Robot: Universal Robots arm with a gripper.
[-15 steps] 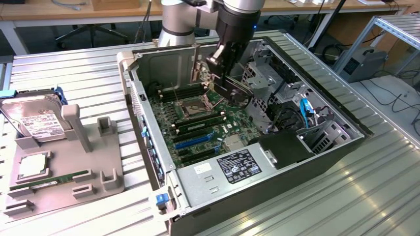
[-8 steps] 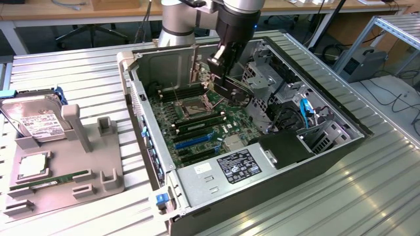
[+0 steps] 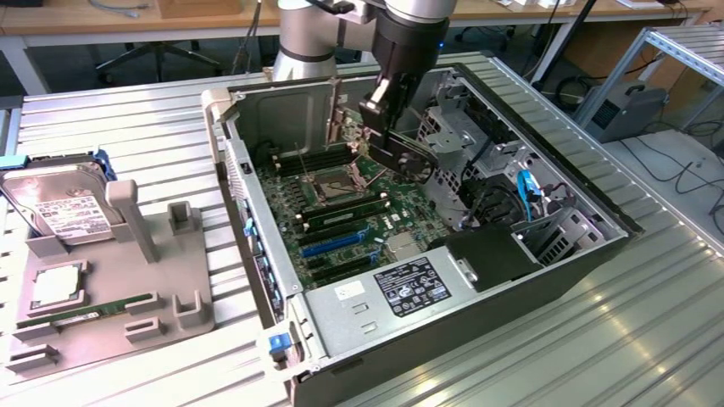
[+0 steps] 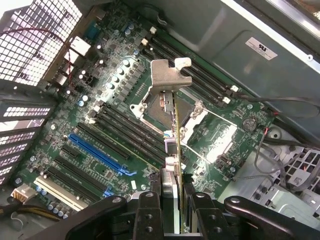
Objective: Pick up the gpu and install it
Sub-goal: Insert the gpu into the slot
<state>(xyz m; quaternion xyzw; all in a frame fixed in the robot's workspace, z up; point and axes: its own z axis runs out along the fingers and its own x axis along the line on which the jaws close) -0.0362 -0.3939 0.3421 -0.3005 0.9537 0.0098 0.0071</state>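
In the wrist view the gpu (image 4: 174, 130) appears edge-on as a thin card, its silver end bracket (image 4: 170, 75) pointing away toward the motherboard (image 4: 120, 100). My gripper (image 4: 175, 202) is shut on the card's near end, with one black finger (image 4: 149, 210) on each side. The card hangs above the CPU socket (image 4: 160, 107), apart from the board. The long blue expansion slot (image 4: 97, 155) lies off to one side of it. In the exterior view my gripper (image 3: 391, 136) reaches down into the open computer case (image 3: 374, 339), over the socket area.
In the exterior view, a grey fixture (image 3: 125, 280) at the left carries a silver hard drive (image 3: 63, 212), a processor (image 3: 54, 287) and a green memory stick (image 3: 91, 312). Drive cages (image 3: 453, 136), blue cables (image 3: 526, 191) and the case walls crowd around the motherboard.
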